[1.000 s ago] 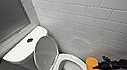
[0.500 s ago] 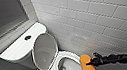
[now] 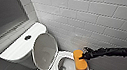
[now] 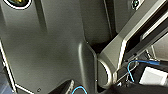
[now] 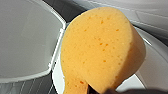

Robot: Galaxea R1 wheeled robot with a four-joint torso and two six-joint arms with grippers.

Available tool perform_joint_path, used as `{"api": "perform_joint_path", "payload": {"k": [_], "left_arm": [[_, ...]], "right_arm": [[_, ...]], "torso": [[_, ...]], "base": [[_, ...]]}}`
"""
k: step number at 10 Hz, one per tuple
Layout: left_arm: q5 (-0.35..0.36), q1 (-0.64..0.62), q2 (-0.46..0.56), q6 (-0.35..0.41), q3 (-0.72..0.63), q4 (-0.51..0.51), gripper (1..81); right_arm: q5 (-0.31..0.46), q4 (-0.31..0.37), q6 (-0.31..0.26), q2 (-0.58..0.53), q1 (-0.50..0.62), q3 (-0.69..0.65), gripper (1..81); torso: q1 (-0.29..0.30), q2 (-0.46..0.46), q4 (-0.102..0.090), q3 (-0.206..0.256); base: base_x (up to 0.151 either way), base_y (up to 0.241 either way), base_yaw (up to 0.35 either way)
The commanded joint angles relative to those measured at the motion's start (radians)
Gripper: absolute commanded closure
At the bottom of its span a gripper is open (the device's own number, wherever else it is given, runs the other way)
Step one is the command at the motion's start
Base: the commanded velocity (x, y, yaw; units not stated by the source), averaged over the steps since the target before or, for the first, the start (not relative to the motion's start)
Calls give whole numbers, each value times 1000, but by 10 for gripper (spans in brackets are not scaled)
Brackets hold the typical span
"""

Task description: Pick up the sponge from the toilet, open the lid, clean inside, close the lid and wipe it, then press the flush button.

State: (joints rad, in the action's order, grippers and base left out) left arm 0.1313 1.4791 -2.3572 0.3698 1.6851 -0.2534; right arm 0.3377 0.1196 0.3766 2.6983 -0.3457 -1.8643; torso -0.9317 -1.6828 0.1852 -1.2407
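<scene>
Your right gripper [image 3: 83, 56] has slid the sponge [image 3: 80, 60] a bit further in over the toilet [image 3: 66, 54] bowl.

The head camera sits high, looking forward and down on the toilet [image 3: 64, 54] from well back. The right gripper [image 3: 84, 55] comes in from that view's right edge, with the raised lid [image 3: 44, 49] beyond the gripper and the tiled wall [image 3: 96, 12] alongside it. The right wrist camera rides just behind that gripper, very close to the sponge [image 5: 100, 47] it grips, and faces past it to the lid and the bowl rim [image 5: 155, 65]. These two views share sponge, lid and rim. The left wrist camera faces the robot's own dark panels [image 4: 50, 50] at close range, a blue cable [image 4: 130, 72] beside them.
</scene>
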Motion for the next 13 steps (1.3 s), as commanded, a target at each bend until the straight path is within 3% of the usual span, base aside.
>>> {"api": "perform_joint_path", "payload": {"k": [1, 2, 4, 5, 6, 9, 10, 13], "left_arm": [[-61, 37, -4, 8, -9, -4, 10], [-59, 43, -7, 9, -4, -3, 10], [-58, 59, -2, 9, -4, -4, 10], [-55, 68, -2, 9, -4, -1, 10], [-36, 80, -5, 9, -7, -1, 10], [41, 126, -11, 14, -15, 5, 10], [42, 131, -11, 14, -13, 3, 10], [44, 143, -27, 14, -8, 6, 10]], "right_arm": [[55, 29, 5, 33, 162, -80, 811], [54, 28, 5, 45, 159, -88, 811], [54, 29, 5, 45, 165, -78, 811], [54, 28, 5, 48, 167, -78, 811], [52, 26, 5, 60, 170, -84, 811], [46, 23, 4, 157, 176, -171, 811], [44, 23, 4, 201, 179, -215, 811], [29, 15, 2, 264, 199, -280, 811]], "torso": [[0, 0, 0, 0], [-64, -100, 0, 0], [-80, -124, 0, 0], [-32, -50, 0, 0], [-51, -81, 0, -57], [-65, -102, 0, -116], [-65, -102, 0, -74], [-66, -102, 0, -94]], "base": [[0, 0, 0], [0, 0, 0], [0, 0, 0], [0, 0, 0], [0, 0, 0], [0, 0, 0], [0, 0, 0], [0, 0, 0]]}}
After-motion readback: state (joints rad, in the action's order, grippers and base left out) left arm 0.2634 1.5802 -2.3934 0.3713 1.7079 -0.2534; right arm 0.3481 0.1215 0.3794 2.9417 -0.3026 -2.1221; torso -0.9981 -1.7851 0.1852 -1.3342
